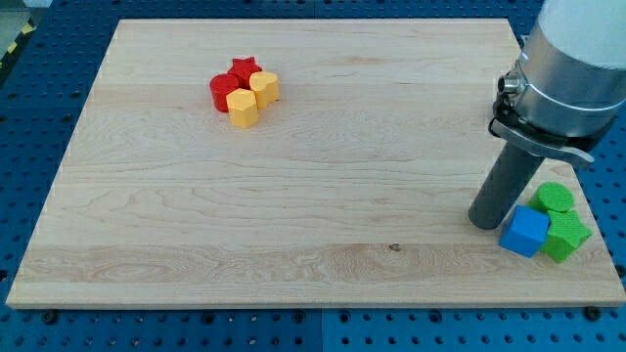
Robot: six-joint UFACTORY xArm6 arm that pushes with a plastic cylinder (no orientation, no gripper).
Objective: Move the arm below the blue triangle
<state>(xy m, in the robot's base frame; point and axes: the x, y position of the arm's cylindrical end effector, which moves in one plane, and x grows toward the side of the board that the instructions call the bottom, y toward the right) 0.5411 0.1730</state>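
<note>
My tip (pixel 484 221) rests on the wooden board (pixel 293 166) near its right edge. A blue block (pixel 525 232), cube-like in shape, lies just right of the tip, close to it. A green round block (pixel 556 198) and a green star-like block (pixel 566 237) sit against the blue block's right side. No block with a clear triangle shape shows. The rod and arm body (pixel 572 68) rise toward the view's top right and may hide part of the board there.
A cluster near the view's top left holds a red star (pixel 244 69), a red round block (pixel 223 91), a yellow block (pixel 264 87) and a yellow heart-like block (pixel 243 108). Blue perforated table surrounds the board.
</note>
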